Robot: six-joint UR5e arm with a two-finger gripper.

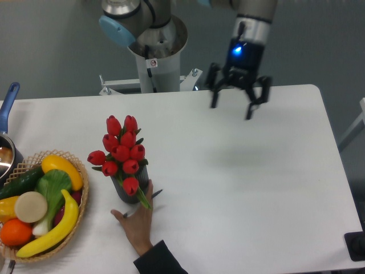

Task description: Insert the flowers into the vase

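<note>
A: What are the robot's fingers (250, 107) doing?

B: They are pointing down and spreading wide apart. They are holding nothing. The gripper (231, 111) is hanging in the air above the far edge of the table (256, 188), a bit toward the far right corner. A blue light is glowing on the wrist above it.

A: Where are the flowers (121, 153)?

B: The red tulips are standing up in the vase (132, 192). The buds are bunching together above its mouth and spreading wider than it. One bud and a green leaf are hanging down over the front of the vase. The vase is dark, and it is sitting on the table toward the left side, nearer the front edge. It is well apart from the gripper.

A: Is anybody else there?

B: Yes. A person's hand (136, 220) in a dark sleeve is reaching in from the front edge. Its fingertips are lying just beside the bottom of the vase.

A: What is by the left edge?

B: A woven basket (84, 197) is sitting there with a banana, an orange and other fruit and vegetables. A blue-handled pot (8, 134) is peeking in behind it.
</note>
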